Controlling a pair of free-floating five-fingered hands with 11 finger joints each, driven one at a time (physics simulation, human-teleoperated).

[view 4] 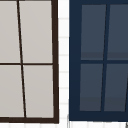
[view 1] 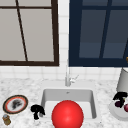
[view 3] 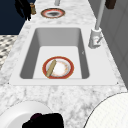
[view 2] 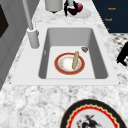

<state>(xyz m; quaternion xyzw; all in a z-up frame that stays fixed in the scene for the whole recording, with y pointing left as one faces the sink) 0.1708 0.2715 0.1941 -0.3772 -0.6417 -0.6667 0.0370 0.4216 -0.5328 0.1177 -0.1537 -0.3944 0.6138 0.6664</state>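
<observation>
- Fingers of the right hand (view 1: 120, 98) curl down onto a dark red fruit (view 1: 126, 107) on a white plate (view 1: 115, 112), right of the sink (view 1: 93, 105).
- Left hand (view 1: 37, 110) hangs curled and empty over the bench (view 1: 25, 86), beside a patterned plate (view 1: 15, 104).

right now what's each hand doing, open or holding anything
Left hand: at the sink's left edge, grip cannot be told.
Right hand: over the white plate, by a dark red fruit, grip cannot be told.
</observation>
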